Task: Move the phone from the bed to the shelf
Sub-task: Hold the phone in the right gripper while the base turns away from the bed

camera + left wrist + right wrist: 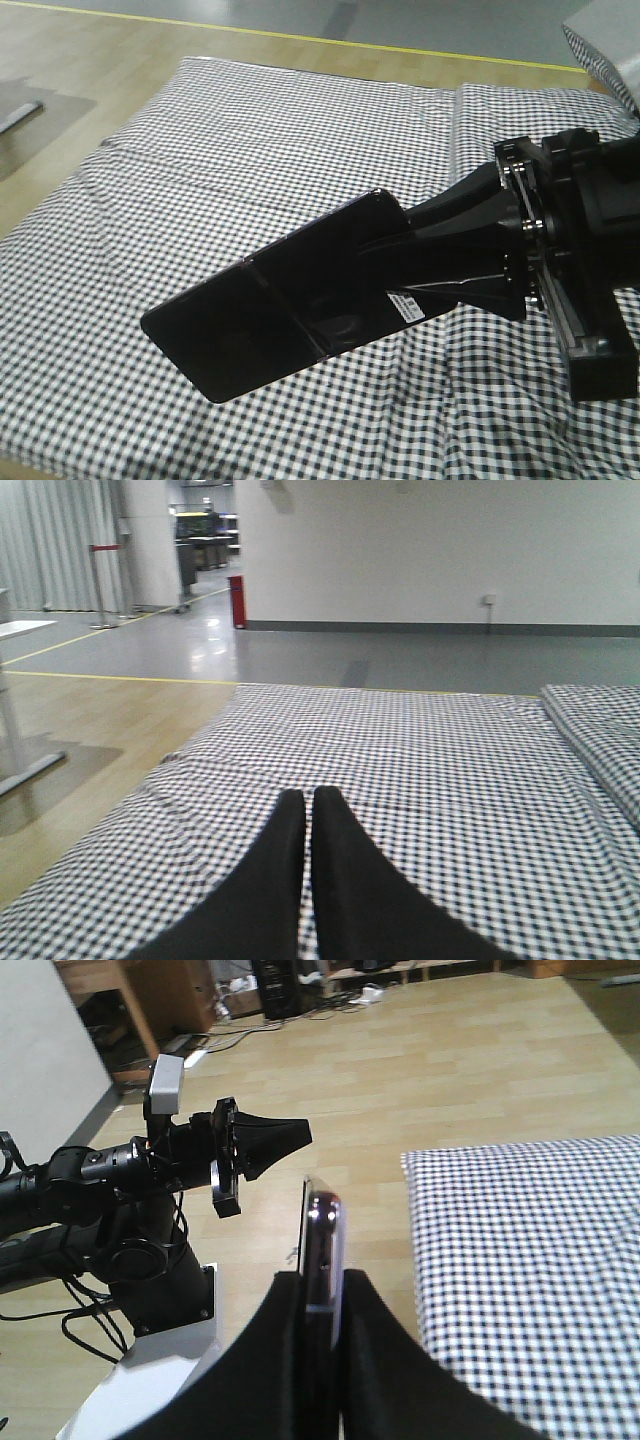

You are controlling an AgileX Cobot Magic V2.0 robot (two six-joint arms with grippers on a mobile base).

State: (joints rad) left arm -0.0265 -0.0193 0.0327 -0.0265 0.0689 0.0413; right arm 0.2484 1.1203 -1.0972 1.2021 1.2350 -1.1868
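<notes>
The left gripper (308,810) is held up in the air, short of the bed's edge. Its two fingers are pressed together and nothing is held between them. The phone (260,320) is held up in the air above the checked cloth (not lying on it). Its long side is pointed away from the right gripper (322,1278), down and left in the front view. One short end is pinched tight there. The right gripper has the phone, so the carrying is best done by the right arm.
</notes>
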